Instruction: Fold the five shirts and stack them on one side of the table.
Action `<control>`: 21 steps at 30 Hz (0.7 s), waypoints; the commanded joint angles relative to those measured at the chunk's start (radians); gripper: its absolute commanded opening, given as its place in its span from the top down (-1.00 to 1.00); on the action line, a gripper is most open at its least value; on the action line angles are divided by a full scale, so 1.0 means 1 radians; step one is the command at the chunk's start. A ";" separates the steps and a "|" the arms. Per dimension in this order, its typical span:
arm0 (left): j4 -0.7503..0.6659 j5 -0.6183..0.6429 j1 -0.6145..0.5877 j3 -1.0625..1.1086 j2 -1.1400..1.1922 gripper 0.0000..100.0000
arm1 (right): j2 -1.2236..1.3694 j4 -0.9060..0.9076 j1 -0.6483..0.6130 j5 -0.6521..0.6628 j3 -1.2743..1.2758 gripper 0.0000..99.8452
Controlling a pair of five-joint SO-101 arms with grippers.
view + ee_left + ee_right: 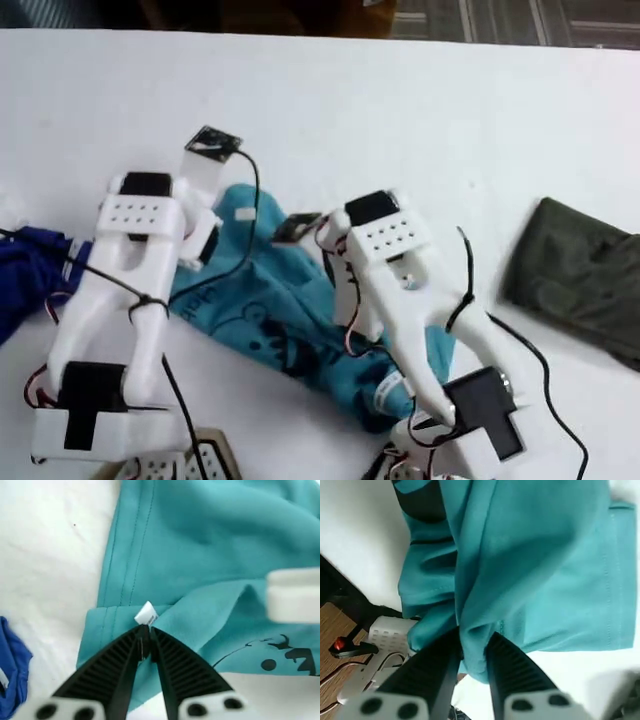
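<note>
I see teal shirt (pixel 270 310) crumpled mid-surface (pixel 400 120), between both arms. My left tool (pixel 145 642): jaws pinched together on shirt's hem, tips just beside white label (pixel 146 614). My right tool (pixel 472 645): jaws narrowly apart, gripping bunched fold of same shirt near surface edge. Blue shirt (pixel 25 275) lies heaped beside left arm. Dark olive shirt (pixel 580 275) lies folded on right arm's side, well apart from teal one.
</note>
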 commanded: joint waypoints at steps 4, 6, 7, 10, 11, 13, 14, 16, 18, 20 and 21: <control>-0.005 -0.002 -0.005 -0.041 -0.044 0.95 | -0.053 0.045 -0.022 0.012 -0.080 0.69; -0.006 -0.002 -0.005 -0.039 -0.044 0.95 | -0.048 0.045 -0.025 0.023 -0.066 0.58; -0.006 -0.002 -0.003 -0.039 -0.044 0.95 | -0.048 0.044 -0.025 0.037 -0.060 0.53; -0.006 -0.002 -0.003 -0.036 -0.044 0.95 | -0.048 0.042 -0.008 0.055 -0.083 0.45; -0.006 -0.002 -0.003 -0.035 -0.044 0.95 | -0.047 0.042 -0.001 0.055 -0.107 0.44; -0.006 -0.002 -0.002 -0.035 -0.044 0.95 | -0.033 0.033 0.007 0.054 -0.175 0.45; -0.008 -0.002 -0.002 -0.035 -0.044 0.95 | -0.010 0.028 0.018 0.054 -0.213 0.45; -0.008 -0.002 -0.002 -0.035 -0.044 0.95 | 0.065 0.027 0.053 0.052 -0.298 0.45; -0.008 -0.002 -0.002 -0.035 -0.044 0.95 | 0.180 0.027 0.104 0.051 -0.388 0.45; -0.008 -0.002 -0.002 -0.033 -0.043 0.95 | 0.320 0.027 0.156 0.009 -0.488 0.45; -0.008 -0.002 -0.002 -0.033 -0.043 0.95 | 0.392 0.030 0.174 -0.014 -0.537 0.45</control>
